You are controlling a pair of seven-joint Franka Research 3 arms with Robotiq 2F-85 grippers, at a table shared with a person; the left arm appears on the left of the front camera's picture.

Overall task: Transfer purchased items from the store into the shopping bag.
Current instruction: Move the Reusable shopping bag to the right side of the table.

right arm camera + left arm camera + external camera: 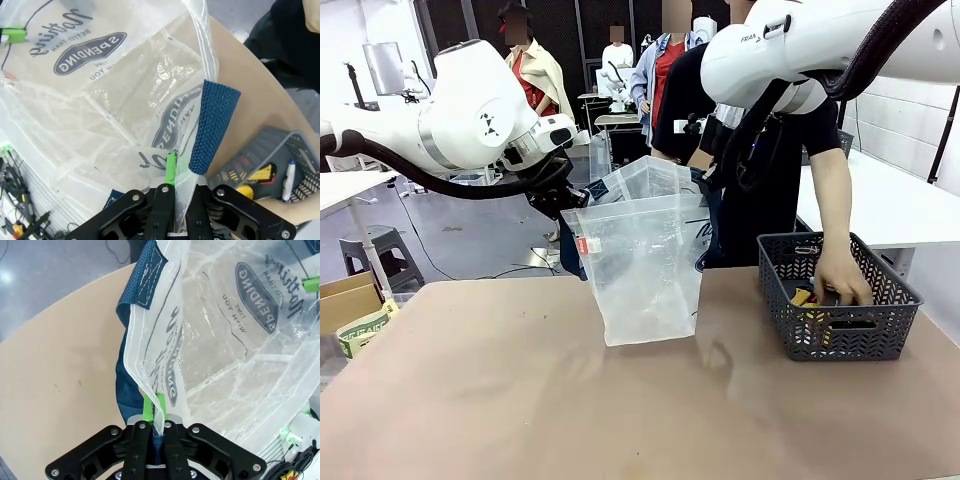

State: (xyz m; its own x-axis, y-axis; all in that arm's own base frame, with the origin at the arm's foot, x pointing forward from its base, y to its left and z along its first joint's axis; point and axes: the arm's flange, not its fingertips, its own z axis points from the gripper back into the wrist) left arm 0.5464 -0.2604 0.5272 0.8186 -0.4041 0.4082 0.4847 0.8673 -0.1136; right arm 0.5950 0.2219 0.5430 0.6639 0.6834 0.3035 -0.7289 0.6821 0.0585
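In the front view, the translucent whitish plastic shopping bag [645, 265] with navy print is standing open on the beige table [500, 400], near the dark grey lattice plastic basket [890, 335]. A person's hand [842, 278] is reaching into the basket, beside the small yellowish purchased items [804, 297].

In the left wrist view, the left gripper [152, 409] is clamping the bag's rim.

In the right wrist view, the right gripper [172, 170] is pinching the bag's other rim, next to a navy woven handle [212, 125].
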